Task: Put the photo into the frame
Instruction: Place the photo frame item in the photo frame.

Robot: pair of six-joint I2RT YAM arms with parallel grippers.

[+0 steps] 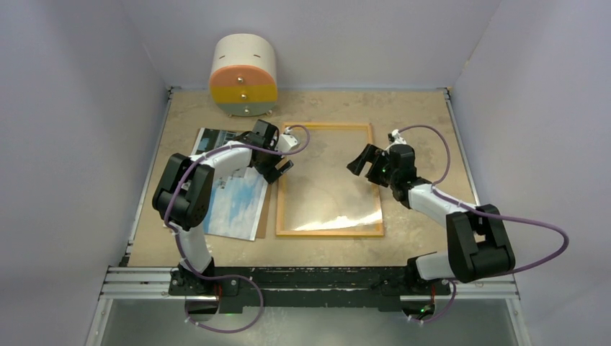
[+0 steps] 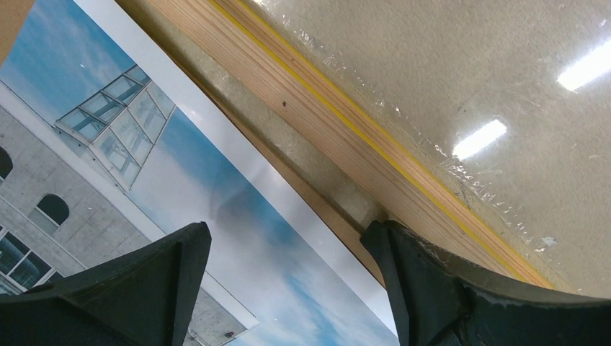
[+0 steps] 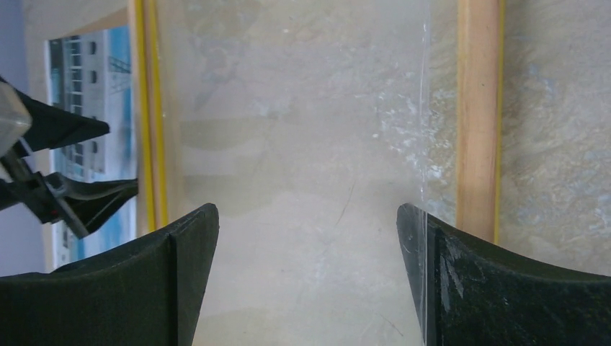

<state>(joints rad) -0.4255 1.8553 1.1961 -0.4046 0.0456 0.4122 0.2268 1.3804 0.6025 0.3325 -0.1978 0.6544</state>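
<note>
Two grippers, top view: left gripper and right gripper, both spread wide, holding nothing.
Frame, top view: frame flat on table, wood-coloured back up, clear sheet lying inside it.
Photo, top view: photo picture side up, just left of frame and outside it, lying on brown board that peeks out between the two.
Left gripper, top view: above frame's left rail, near the far corner.
Right gripper, top view: above right half of frame, close to the right rail.
Back left of table: round drawer box, cream with orange, yellow and green fronts.
Left wrist view, fingers: wide apart, one over photo, the other over frame's wooden rail; contact impossible to tell.
Left wrist view, sheet: glare of lamps on clear sheet beyond a thin yellow edge.
Right wrist view, fingers: wide apart over clear sheet, nothing between them.
Right wrist view, frame: wooden rails at both sides; sheet's edge just inside the right one.
Right wrist view, far left: photo beyond the rail, left gripper in front of it.
</note>
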